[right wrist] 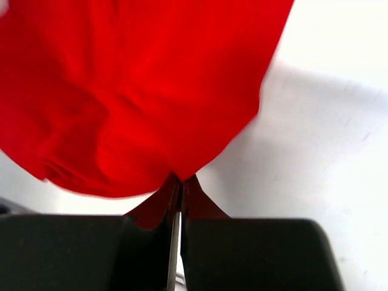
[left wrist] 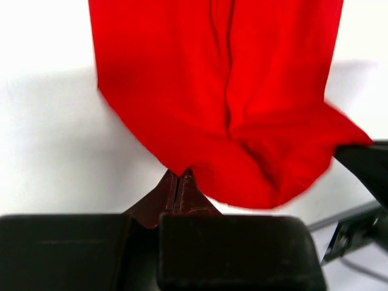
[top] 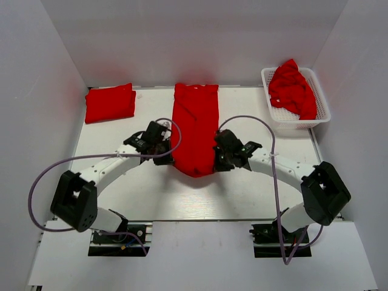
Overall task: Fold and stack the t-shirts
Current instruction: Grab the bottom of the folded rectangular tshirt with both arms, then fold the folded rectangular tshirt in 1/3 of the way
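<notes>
The long t-shirt [top: 195, 121] stretches away ahead of both jaws, and I judge it to be in mid fold. The left gripper [left wrist: 179, 183] and right gripper [right wrist: 179, 183] each pinch a near hem corner tight. The next move calls for carrying both corners forward evenly to about the middle of the t-shirt.

I can read no text, label, brand or number anywhere; the plain bright red soft cloth t-shirt [top: 195, 130] before me shows no print.

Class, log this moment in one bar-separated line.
stage: fold in progress | left claw: shut on middle t-shirt, near hem | right claw: same hem | folded t-shirt: far left | basket: crumpled t-shirt inside
</notes>
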`<control>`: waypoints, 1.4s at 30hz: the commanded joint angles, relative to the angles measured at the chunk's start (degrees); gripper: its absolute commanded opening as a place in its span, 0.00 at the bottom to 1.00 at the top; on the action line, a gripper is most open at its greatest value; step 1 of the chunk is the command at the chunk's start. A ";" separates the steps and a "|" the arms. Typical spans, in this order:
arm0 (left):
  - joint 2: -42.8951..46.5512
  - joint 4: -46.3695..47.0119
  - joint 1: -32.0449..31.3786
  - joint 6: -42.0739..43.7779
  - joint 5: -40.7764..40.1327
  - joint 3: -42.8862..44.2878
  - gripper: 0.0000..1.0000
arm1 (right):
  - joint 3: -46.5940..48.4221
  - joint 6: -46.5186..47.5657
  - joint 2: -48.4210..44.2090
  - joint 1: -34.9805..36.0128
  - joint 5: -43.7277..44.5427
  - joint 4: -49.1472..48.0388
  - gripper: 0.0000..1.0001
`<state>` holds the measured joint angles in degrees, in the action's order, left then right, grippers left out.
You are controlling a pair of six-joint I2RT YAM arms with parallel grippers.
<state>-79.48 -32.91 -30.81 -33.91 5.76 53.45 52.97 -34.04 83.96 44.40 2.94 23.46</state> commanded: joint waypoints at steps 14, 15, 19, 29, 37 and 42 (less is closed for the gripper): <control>-18.95 4.51 6.72 2.01 -3.03 23.79 0.00 | 27.79 13.03 17.19 -10.30 4.88 3.69 0.00; -19.65 4.52 6.73 2.01 -2.25 24.41 0.00 | 29.89 13.65 18.76 -11.08 4.71 3.78 0.00; -22.29 4.52 7.96 3.15 -1.72 28.72 0.00 | 33.42 16.02 21.68 -13.28 3.30 3.69 0.00; -30.55 7.68 10.85 5.70 -0.05 35.67 0.00 | 41.24 19.01 28.71 -17.42 -4.78 3.69 0.00; -35.03 8.82 12.53 5.62 1.71 38.22 0.00 | 45.29 19.81 34.68 -19.53 -11.02 3.34 0.00; -38.37 11.72 13.05 5.61 4.34 39.97 0.00 | 46.17 18.23 36.80 -20.32 -11.90 1.50 0.00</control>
<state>-117.14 -23.94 -18.15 -28.49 7.94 90.30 96.36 -15.49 119.87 24.67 -6.79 26.85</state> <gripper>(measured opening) 0.033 0.014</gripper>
